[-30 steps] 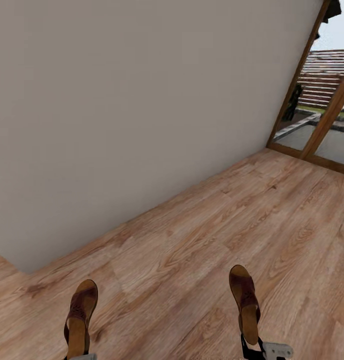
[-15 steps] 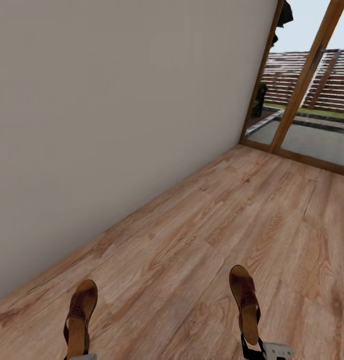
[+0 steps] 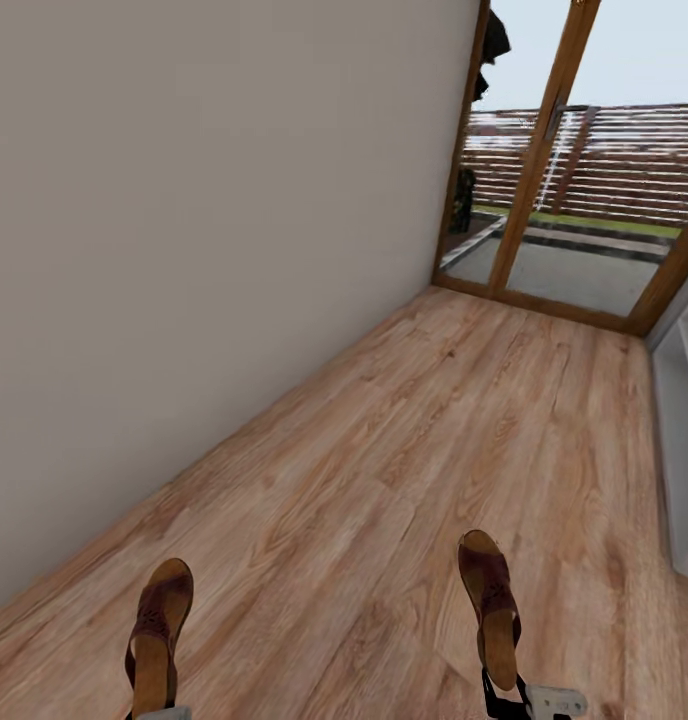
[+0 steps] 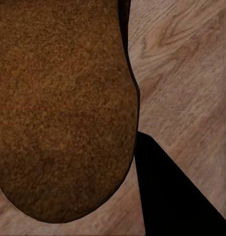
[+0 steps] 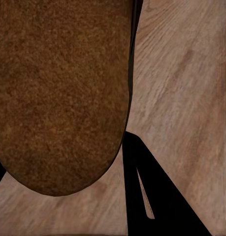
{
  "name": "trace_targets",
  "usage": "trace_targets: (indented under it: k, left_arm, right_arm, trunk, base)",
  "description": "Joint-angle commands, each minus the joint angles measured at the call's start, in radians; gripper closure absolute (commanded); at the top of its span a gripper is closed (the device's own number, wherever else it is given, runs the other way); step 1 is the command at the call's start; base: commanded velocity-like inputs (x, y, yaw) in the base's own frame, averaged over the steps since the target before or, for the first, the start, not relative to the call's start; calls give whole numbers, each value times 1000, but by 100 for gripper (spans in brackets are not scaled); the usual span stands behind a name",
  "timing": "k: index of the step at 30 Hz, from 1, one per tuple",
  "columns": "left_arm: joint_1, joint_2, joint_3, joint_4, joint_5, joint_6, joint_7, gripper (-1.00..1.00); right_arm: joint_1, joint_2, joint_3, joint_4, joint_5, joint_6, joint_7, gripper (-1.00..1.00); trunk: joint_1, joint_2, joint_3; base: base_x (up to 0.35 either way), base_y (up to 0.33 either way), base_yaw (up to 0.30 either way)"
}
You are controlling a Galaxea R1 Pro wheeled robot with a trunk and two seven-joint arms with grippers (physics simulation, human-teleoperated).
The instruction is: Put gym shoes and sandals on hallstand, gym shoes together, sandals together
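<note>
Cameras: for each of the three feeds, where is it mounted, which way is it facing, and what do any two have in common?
Head view: on the head, looking forward and down the corridor floor toward the glass door; the left sandal and right sandal stick forward, right claw at the bottom edge.
Left wrist view: near the left claw, facing the sandal's brown surface close up.
Right wrist view: the same, on the right sandal.
Shared: all show wood floor and sandals.
</note>
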Motion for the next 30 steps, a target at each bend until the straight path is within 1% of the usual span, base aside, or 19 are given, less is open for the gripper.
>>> trace_targets:
  k: [1,5,7,30]
  left_arm:
    - [0,0,3,0,-7,-2,-2,100]
    - [0,0,4,-1,-6,-2,-2,100]
    - [-1,0,4,-1,-5,-2,-2,100]
    - [0,3,1,3,-5,-2,-2,100]
  right_arm:
    - [-1,0,-2,1,-3,-2,3,100]
    - [-1,0,-2,1,-3,-2,3,100]
    - [-1,0,-2,1,-2,-2,3,100]
    - [-1,0,-2,1,-3,-2,3,100]
  trunk:
    - [0,0,0]
    - [0,0,4]
    - [0,0,6]
    - [0,0,29]
  base:
    - [0,0,-264]
    - [23,0,-263]
    - [232,0,-262]
    - [330,0,-262]
